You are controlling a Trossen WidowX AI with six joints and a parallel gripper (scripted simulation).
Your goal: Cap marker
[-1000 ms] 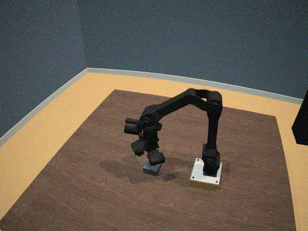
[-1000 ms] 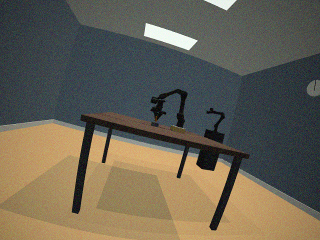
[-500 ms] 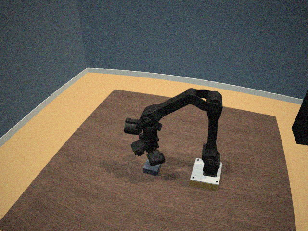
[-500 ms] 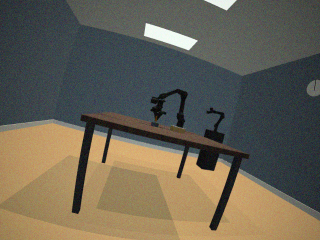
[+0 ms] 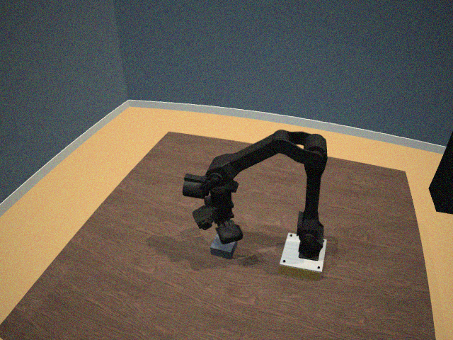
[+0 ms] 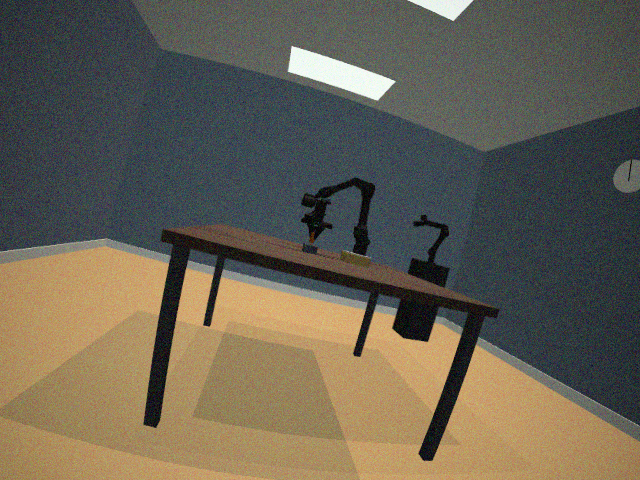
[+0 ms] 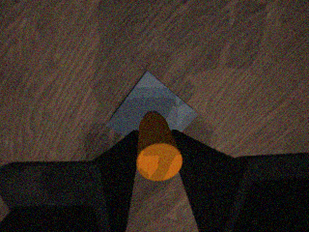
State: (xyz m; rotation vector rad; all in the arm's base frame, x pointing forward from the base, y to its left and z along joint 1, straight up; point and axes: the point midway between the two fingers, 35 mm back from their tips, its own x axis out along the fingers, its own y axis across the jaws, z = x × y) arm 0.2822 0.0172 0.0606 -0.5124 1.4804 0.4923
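Observation:
My gripper (image 6: 312, 233) (image 7: 155, 135) points down over the holder block and is shut on the orange cap (image 7: 159, 161), whose round top faces the wrist camera. The blue-grey holder block (image 5: 222, 250) (image 6: 309, 249) (image 7: 147, 83) sits on the table (image 5: 146, 292) below the fingers. In the exterior view, orange shows from the fingertips down to just above the block, with cap and marker not told apart. The marker is hidden under the cap in the wrist view and behind the gripper in the top view. How far the cap sits on the marker cannot be seen.
The arm's white-topped base plate (image 5: 289, 252) stands right of the holder block in the top view, and the arm arches over the table between them. A second, smaller arm (image 6: 439, 237) on a dark pedestal (image 6: 416, 315) stands beyond the table.

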